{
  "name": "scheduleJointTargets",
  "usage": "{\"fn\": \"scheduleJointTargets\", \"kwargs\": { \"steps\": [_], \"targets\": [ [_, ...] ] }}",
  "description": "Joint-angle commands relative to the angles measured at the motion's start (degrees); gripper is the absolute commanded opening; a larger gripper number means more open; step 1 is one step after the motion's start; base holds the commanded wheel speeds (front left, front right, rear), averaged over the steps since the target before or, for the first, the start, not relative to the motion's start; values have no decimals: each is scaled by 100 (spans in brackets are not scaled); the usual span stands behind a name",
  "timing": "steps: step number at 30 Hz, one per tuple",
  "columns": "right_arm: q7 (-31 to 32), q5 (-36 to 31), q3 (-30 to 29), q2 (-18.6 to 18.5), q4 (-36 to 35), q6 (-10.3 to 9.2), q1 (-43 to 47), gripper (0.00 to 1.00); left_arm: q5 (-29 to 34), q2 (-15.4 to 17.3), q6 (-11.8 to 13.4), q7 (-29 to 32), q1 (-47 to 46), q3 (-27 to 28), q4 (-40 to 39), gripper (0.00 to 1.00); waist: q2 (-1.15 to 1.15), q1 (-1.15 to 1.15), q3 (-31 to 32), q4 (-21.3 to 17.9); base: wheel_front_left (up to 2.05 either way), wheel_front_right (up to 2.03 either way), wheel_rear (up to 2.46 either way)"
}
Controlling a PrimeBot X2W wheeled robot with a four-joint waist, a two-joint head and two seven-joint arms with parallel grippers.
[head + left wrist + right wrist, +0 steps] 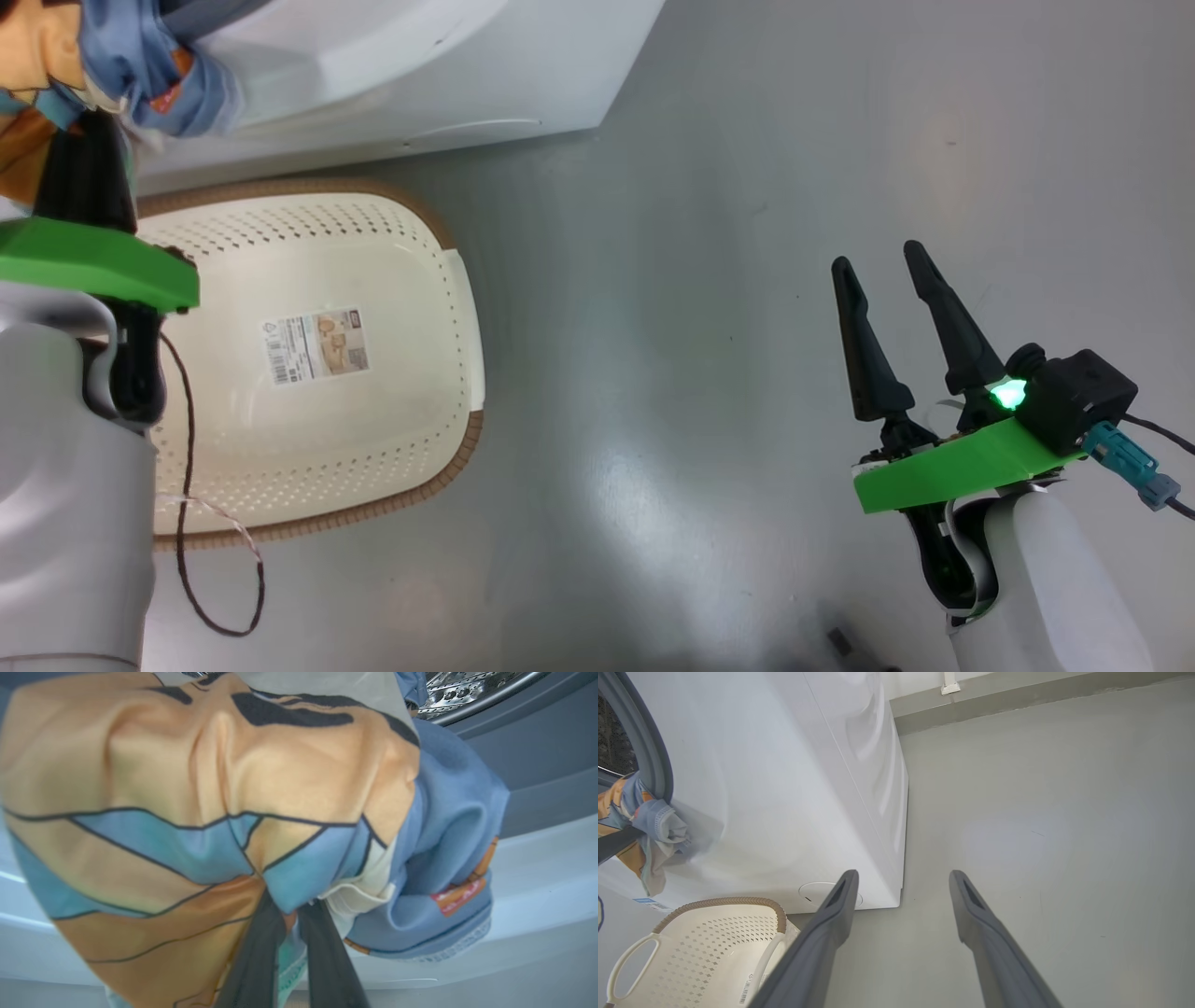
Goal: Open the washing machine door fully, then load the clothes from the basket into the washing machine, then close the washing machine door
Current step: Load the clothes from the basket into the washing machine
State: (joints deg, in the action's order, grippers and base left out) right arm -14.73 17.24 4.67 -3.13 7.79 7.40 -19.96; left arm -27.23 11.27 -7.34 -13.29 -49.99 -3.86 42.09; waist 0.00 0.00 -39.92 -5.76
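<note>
I'm mid-load: my left gripper (289, 905) is clamped on the bundle of light-blue and orange printed clothes (187, 812), at the upper left of the head view, against the mouth of the big white washing machine (784, 788). The cream perforated plastic basket (373, 243) below looks empty. My right gripper (878, 257) waits lower right, fingers spread wide. Next, I reckon: push the bundle in toward the perforated steel drum (467, 690), then let go.

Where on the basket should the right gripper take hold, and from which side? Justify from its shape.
Grip the white side handle of the basket, coming from the robot's right. It is a thin loop standing off the wall, facing the open right gripper, which could probably close across it.
</note>
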Motion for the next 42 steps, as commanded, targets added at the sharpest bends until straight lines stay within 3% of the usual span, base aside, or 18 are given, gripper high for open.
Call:
{"fn": "scheduleJointTargets", "kwargs": {
  "steps": [1,10,19,30,42],
  "targets": [
    [-27,-12,114,25,-95,9,73,100,74,347,0,-109,14,131,-140,0,0,0,70,46,0,0,0],
    [-27,-5,115,25,-33,9,128,100,394,418,273,-162,361,95,-589,0,0,0,291,83,0,0,0],
    [-27,63,194,25,-38,9,132,100,610,672,335,49,-259,-53,-1259,0,0,0,313,22,0,0,0],
    [-27,154,273,25,-72,9,131,100,763,1082,190,396,-1427,-279,-967,0,0,0,119,-237,0,0,0],
    [-27,191,343,25,-159,9,148,100,703,1270,39,241,-2316,-545,-491,0,0,0,-348,-410,0,0,0]
  ]
}}
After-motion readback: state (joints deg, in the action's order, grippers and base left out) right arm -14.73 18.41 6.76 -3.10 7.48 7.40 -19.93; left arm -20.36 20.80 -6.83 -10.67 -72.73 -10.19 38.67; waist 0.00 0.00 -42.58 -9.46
